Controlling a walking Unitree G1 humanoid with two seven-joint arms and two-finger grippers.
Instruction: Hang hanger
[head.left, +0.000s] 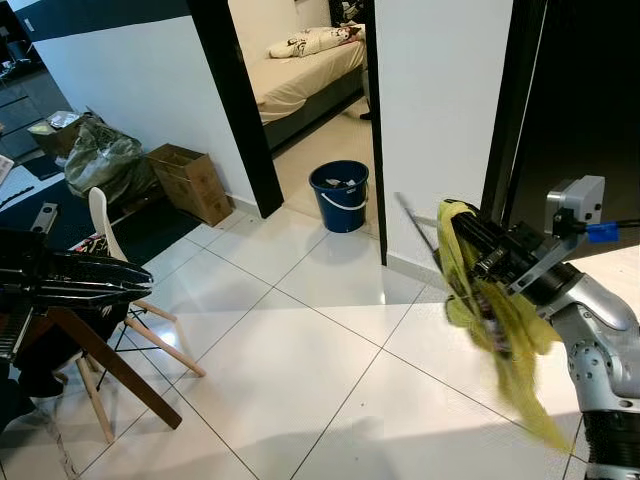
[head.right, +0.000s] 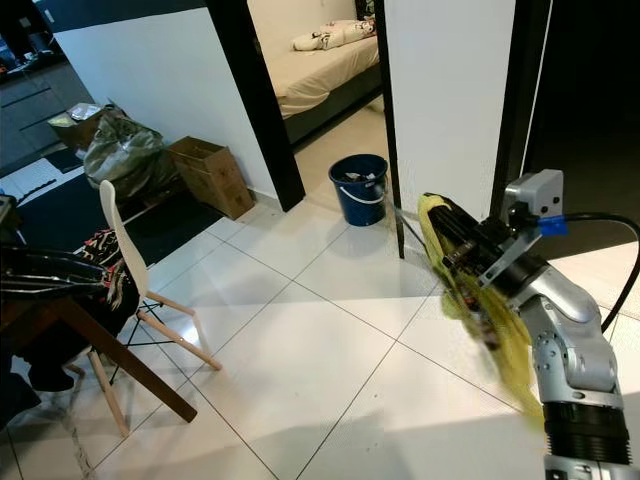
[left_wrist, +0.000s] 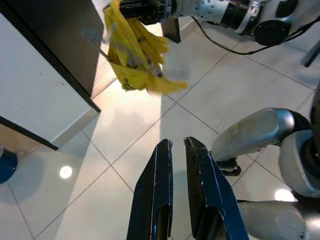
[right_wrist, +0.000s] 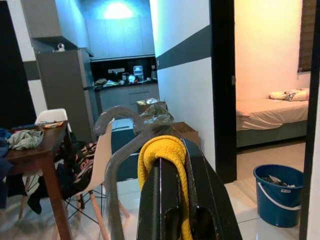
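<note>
The right gripper (head.left: 470, 240) is raised at about three o'clock in the head view, its two black fingers clamped together on a hanger (right_wrist: 117, 150) with a yellow cloth (head.left: 495, 320) draped over it. The grip sits high, where the cloth folds over the fingers, so the cloth hangs free below the arm and does not drag on the tiled floor (head.left: 300, 350). In the right wrist view the grey hook of the hanger curls up just beside the fingers, left clear of the grip; I judge this is so it can be slipped over a rail once one is reached. No rail or rod is in sight, so the hanging is not yet done and the load is simply being carried.

The left gripper (left_wrist: 177, 150) points mostly sideways, its fingers close together with only a narrow gap and nothing between them; it looks idle, kept out of the way of the loaded arm.

Ahead, at about twelve o'clock, a blue bucket (head.left: 340, 195) stands by an open doorway with a bed (head.left: 300, 70) beyond. At nine o'clock a white chair (head.left: 110, 250) sits against a dark wooden table (head.right: 60, 320), with a cardboard box (head.left: 190, 180) at about ten o'clock against the wall. The likeliest risk is the loose cloth slipping off or catching on a door frame in passing.
</note>
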